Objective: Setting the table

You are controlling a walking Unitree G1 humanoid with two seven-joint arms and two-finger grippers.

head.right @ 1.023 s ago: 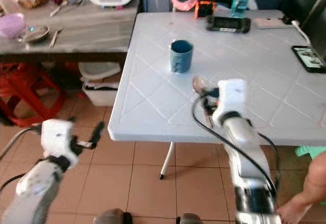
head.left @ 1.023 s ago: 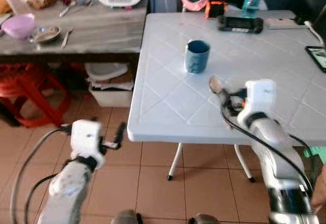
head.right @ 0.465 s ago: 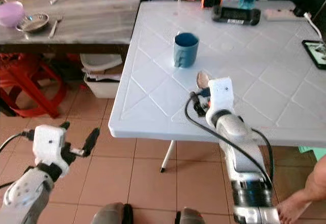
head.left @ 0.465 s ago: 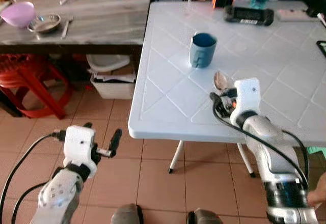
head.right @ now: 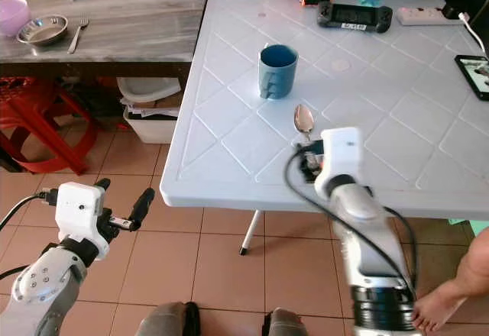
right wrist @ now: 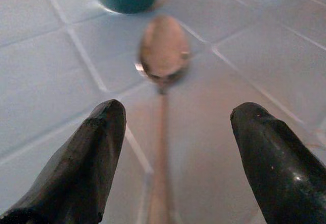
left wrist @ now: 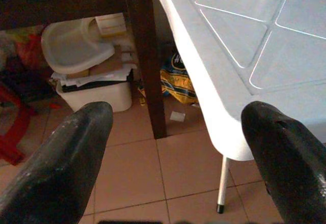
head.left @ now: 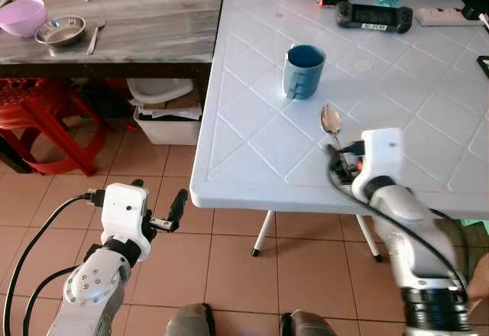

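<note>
- My right gripper [right wrist: 170, 147] sits spread wide over the white table [head.left: 252, 141], fingers either side of the spoon's handle.
- The spoon [head.left: 331, 120] lies flat near the blue mug [head.left: 303, 69].
- My left gripper [left wrist: 175, 147] hangs spread beside the table edge.

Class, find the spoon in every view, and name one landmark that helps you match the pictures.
Left eye view: spoon on the white table, just below the blue mug.
Right eye view: same spot.
Left wrist view: not in it.
Right wrist view: centre.
Shared landmark: blue mug.
</note>
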